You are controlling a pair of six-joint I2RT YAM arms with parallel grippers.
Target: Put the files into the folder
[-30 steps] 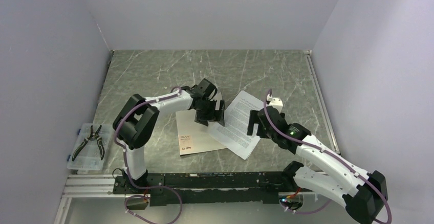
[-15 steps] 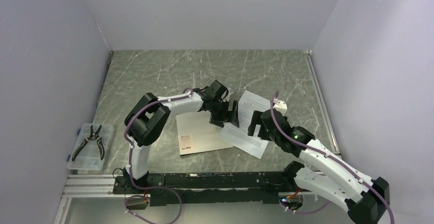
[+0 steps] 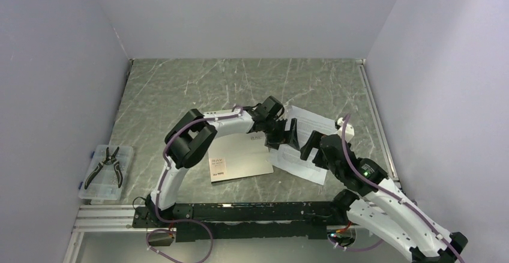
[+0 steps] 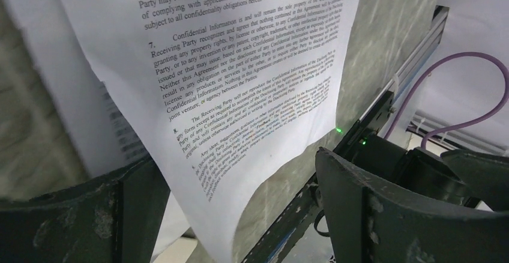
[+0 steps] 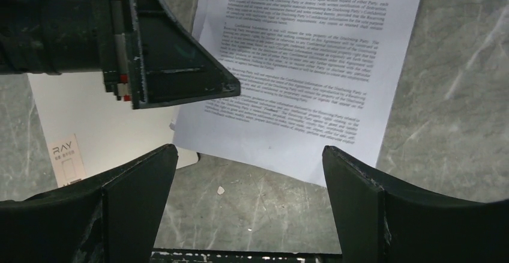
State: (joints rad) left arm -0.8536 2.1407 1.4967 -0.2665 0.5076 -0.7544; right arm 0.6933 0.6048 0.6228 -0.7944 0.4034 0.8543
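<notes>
Files (image 3: 307, 148) are seen lying flat and skewed on the grey marbled table (image 3: 180, 89), one corner overlapping the right edge of the folder (image 3: 240, 162). Folder is closed, silver cover up, logo label at its near-left corner.

Left gripper (image 3: 286, 136) is held over the sheets' left part, fingers (image 4: 384, 215) spread wide, nothing pinched. In the left wrist view the printed top sheet is seen between and beyond both fingers, with a second sheet offset beneath it.

Right gripper (image 3: 313, 151) is held over the sheets' near edge, fingers (image 5: 132, 209) also spread wide and empty. That edge is seen just ahead of the fingertips, with the folder corner ahead of the left finger.

Contact with the paper cannot be told for the left gripper; the right one is clear of it.

Clear box (image 3: 123, 188) holding pliers (image 3: 108, 164) is set well left of both grippers.
</notes>
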